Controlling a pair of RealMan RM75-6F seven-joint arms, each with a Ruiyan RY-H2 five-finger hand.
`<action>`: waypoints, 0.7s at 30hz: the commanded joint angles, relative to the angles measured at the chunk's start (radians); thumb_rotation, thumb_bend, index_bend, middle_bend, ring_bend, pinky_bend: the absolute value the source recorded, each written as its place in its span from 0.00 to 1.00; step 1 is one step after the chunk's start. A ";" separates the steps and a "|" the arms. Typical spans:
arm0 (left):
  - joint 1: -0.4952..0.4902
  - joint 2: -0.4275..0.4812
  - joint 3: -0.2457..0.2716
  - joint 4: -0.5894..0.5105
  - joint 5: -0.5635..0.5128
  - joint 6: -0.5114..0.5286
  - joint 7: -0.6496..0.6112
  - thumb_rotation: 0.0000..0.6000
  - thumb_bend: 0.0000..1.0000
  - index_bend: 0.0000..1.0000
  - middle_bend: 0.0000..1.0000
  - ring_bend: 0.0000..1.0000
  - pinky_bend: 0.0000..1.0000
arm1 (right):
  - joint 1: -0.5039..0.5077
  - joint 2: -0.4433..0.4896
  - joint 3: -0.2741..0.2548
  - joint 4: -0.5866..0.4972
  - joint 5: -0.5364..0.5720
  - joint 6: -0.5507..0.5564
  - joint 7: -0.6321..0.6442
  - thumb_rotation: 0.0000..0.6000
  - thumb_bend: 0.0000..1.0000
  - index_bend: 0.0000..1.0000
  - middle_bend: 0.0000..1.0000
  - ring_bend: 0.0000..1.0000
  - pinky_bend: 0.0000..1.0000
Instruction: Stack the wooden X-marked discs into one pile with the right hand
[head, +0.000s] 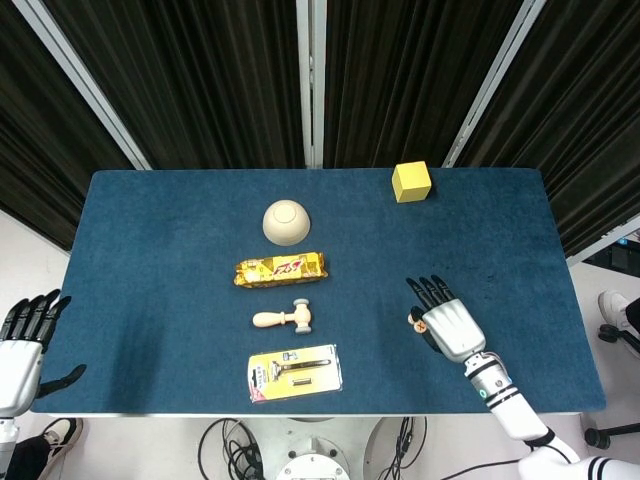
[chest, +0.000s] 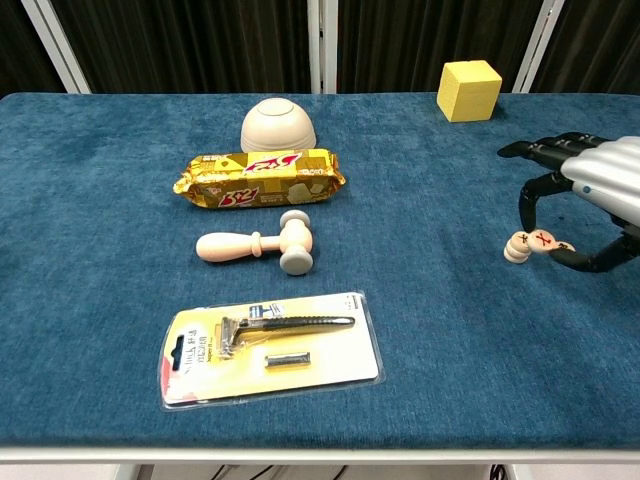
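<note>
R hand (chest: 590, 195) pinches one X disc (chest: 543, 240) btwn thumb & finger, other fingers spread, right over the disc pile (chest: 517, 247) at counter's (chest: 420, 330) 4 o'clock. L hand (head: 25, 335) off the counter at 8 o'clock, fingers apart, holding nothing.

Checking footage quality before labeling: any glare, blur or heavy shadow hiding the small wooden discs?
Chest view: sharp, evenly lit; the X-marked disc at the right hand reads clearly. Head view: sharp too, but that hand covers most of the discs. The razor pack shows mild sheen.
</note>
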 joint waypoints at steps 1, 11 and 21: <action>0.000 0.000 -0.001 0.002 -0.002 0.000 -0.004 1.00 0.14 0.08 0.00 0.00 0.00 | 0.016 -0.021 0.017 0.014 0.018 -0.013 -0.023 1.00 0.29 0.55 0.00 0.00 0.00; 0.002 0.005 -0.001 0.003 0.001 0.005 -0.019 1.00 0.14 0.08 0.00 0.00 0.00 | 0.027 -0.041 0.031 0.025 0.075 -0.033 -0.048 1.00 0.29 0.55 0.00 0.00 0.00; 0.002 0.005 0.001 -0.002 0.001 0.002 -0.013 1.00 0.14 0.08 0.00 0.00 0.00 | 0.027 -0.037 0.028 0.021 0.090 -0.026 -0.059 1.00 0.29 0.55 0.00 0.00 0.00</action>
